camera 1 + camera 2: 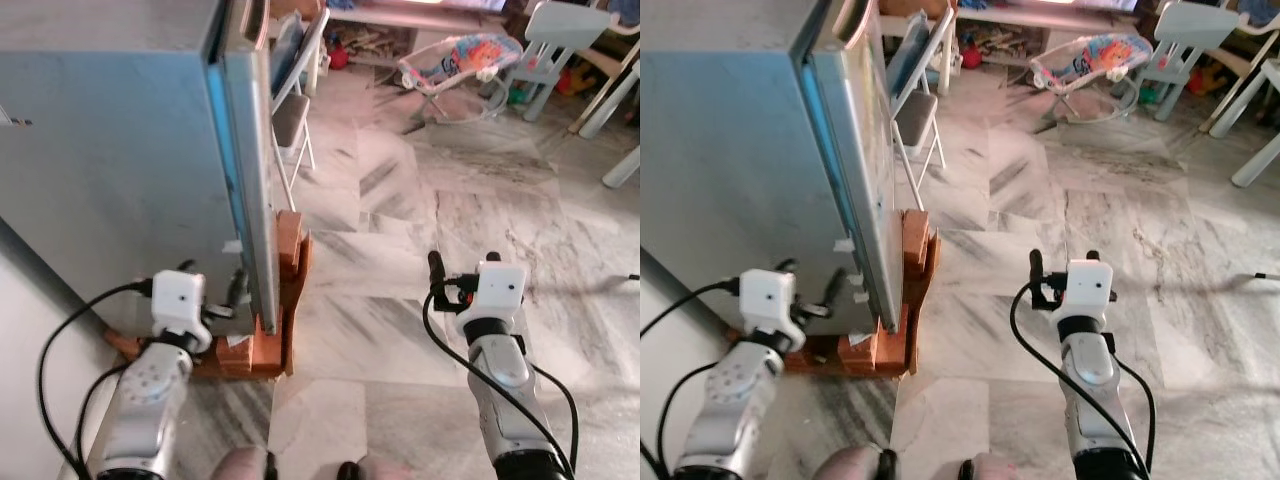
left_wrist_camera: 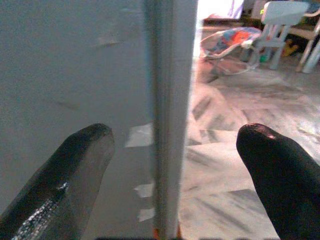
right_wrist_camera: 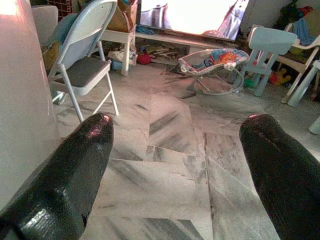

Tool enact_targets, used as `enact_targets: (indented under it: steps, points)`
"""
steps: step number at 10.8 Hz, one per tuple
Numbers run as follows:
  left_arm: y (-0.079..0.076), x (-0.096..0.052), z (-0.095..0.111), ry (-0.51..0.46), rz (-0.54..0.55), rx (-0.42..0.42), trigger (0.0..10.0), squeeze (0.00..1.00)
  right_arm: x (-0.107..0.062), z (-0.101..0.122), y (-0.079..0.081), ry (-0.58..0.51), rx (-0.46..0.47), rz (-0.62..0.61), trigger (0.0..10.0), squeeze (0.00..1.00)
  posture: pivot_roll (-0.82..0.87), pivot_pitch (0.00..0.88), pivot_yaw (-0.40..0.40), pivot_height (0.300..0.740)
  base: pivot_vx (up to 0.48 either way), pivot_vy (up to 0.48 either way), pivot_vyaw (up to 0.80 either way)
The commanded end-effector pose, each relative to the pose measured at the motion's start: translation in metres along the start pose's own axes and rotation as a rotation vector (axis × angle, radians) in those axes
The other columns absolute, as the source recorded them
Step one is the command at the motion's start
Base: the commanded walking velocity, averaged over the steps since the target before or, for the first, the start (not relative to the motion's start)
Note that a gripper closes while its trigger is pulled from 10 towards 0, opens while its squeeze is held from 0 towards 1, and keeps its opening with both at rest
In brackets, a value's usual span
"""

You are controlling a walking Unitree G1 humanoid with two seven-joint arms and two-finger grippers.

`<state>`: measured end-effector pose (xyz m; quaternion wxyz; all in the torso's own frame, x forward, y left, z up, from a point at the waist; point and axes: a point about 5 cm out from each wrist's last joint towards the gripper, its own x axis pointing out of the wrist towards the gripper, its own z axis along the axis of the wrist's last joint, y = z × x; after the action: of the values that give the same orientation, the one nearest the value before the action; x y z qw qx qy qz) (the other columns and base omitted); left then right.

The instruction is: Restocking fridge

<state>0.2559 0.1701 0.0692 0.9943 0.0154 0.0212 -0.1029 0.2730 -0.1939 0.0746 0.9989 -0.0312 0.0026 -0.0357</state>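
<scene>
— Both arms are right under the head camera, cables looping off them. See the left tool (image 2: 170,165)? Its two black fingers (image 2: 65,180) are spread wide, one on each side of the fridge door's edge (image 2: 170,100), gripping nothing.

— Touching the door?

— No. The edge runs straight up between the fingers, with a gap showing on both sides in the wrist view. From above, that tool (image 1: 225,300) sits low, right by the door's bottom corner.

— And the right tool?

— The right tool (image 3: 175,165) is released too, fingers wide apart and empty, held out over bare marble floor (image 1: 400,200), well clear of the fridge.

— Where's the fridge, then?

— On the robot's left. The fridge (image 1: 110,150) is a grey box standing on reddish-brown wooden blocks (image 1: 285,290), and its door looks shut or nearly so, the edge facing us.

— Anything beyond it?

— A folding chair (image 3: 82,65) stands just behind the fridge. Farther back there's a baby bouncer (image 1: 460,60) with a bright patterned seat, and a pale plastic chair (image 1: 555,40) near it. A low shelf with clutter runs along the far wall.
</scene>
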Motion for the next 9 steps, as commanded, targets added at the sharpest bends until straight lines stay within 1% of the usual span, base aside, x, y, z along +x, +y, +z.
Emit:
enact_targets:
  steps: [1,6,7,9]
  points:
    - [0.0006,0.0014,0.0034,-0.015,-0.005,0.007,10.0,0.00,0.0006,0.0004,-0.0028,0.000,-0.002,-0.007,10.0,0.00,0.06,0.081,-0.067,0.740,0.274,-0.270,0.00]
    - [-0.0025,0.0008,0.0041,-0.021,-0.029,0.011,10.0,0.00,0.0006,0.0001,-0.0016,0.000,-0.002,-0.010,10.0,0.00,0.06,0.081,-0.061,0.740,0.358,-0.298,0.00]
    - [-0.0013,0.0000,0.0029,-0.012,-0.018,0.012,10.0,0.00,0.0004,-0.0017,-0.0011,0.010,0.000,-0.011,10.0,0.00,0.06,0.082,-0.061,0.740,0.000,0.000,0.00]
    - [0.0001,-0.0023,0.0009,-0.004,-0.016,0.008,10.0,0.00,0.0002,-0.0021,-0.0006,0.012,0.002,-0.009,10.0,0.00,0.07,0.085,-0.063,0.740,0.000,0.000,-0.62]
